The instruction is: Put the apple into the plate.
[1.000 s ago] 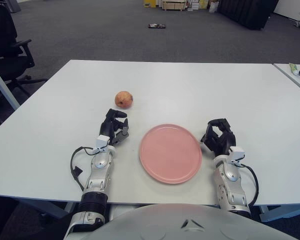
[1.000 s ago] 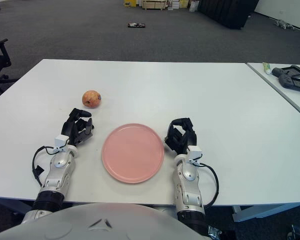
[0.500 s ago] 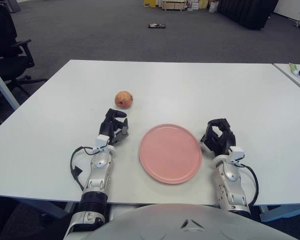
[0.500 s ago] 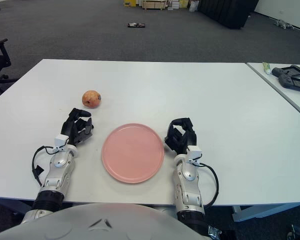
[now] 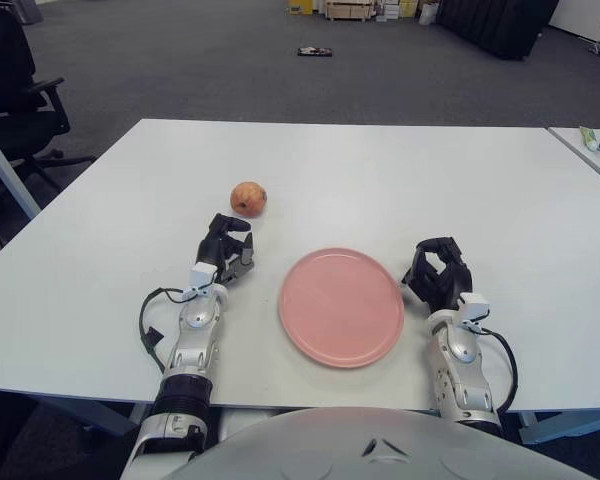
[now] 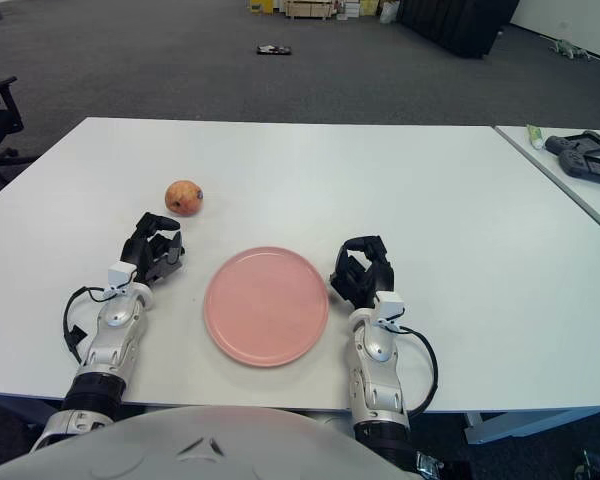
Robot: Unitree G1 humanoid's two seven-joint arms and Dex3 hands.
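Note:
An orange-red apple [image 5: 247, 198] sits on the white table, left of centre. A round pink plate [image 5: 341, 305] lies flat near the front edge, with nothing on it. My left hand [image 5: 227, 252] is just in front of the apple and left of the plate, a short gap away from the fruit, its fingers curled and holding nothing. My right hand [image 5: 436, 273] shows beside the plate's right rim, fingers curled and holding nothing.
The white table [image 5: 430, 190] stretches far behind the plate. A second table at the far right carries a dark device [image 6: 583, 156] and a small tube [image 6: 532, 133]. An office chair [image 5: 15, 85] stands off to the left.
My left hand has shifted slightly forward and left, closer to the apple. The apple, the plate and my right hand have not moved.

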